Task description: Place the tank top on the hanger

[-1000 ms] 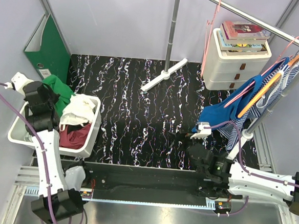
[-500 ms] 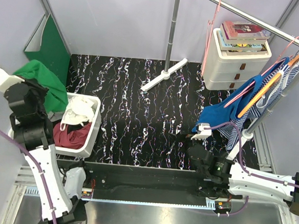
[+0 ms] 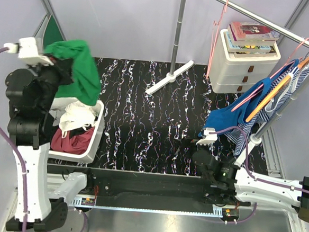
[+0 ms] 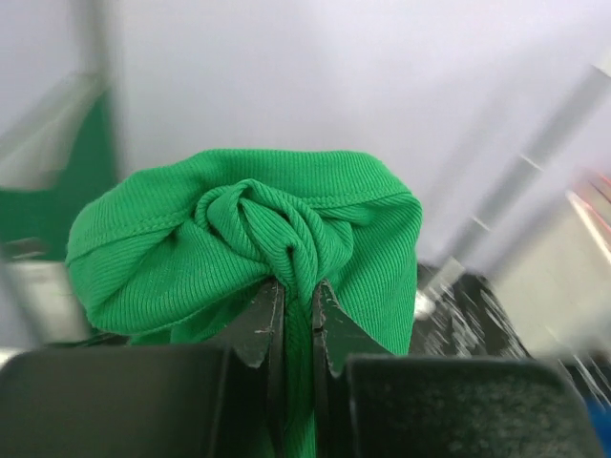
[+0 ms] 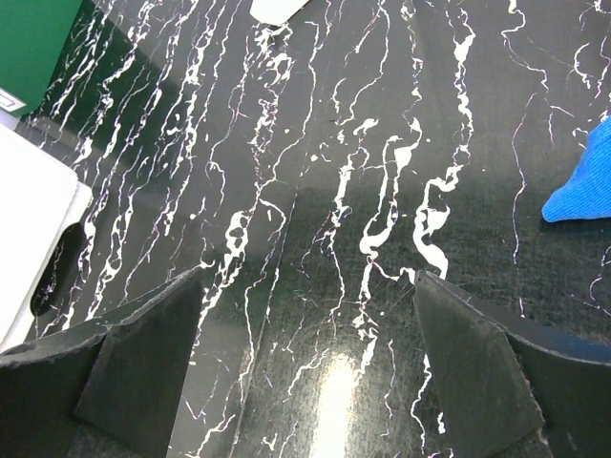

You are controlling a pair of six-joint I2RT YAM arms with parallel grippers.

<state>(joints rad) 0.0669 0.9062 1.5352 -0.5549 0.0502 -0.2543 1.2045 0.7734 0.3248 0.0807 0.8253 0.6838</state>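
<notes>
The green tank top (image 3: 80,73) hangs bunched from my left gripper (image 3: 64,67), raised above the laundry basket at the left. In the left wrist view the gripper (image 4: 296,286) is shut on a twisted fold of the tank top (image 4: 239,229), with fabric running down between the jaws. The thin pink hanger (image 3: 214,43) hangs bare on the rail at the back right, far from the top. My right gripper (image 3: 188,145) rests low over the black marbled table, and in its wrist view the gripper (image 5: 310,277) is open with nothing between its fingers.
A white basket (image 3: 93,143) at the left holds white and maroon clothes. A rack pole (image 3: 177,32) with its foot stands at the back middle. White drawers (image 3: 242,69) topped with books stand at the back right. Blue and striped garments (image 3: 231,116) hang on hangers at the right.
My left arm has lifted the green tank top out of the basket, up and to the right. The right arm has not moved.
</notes>
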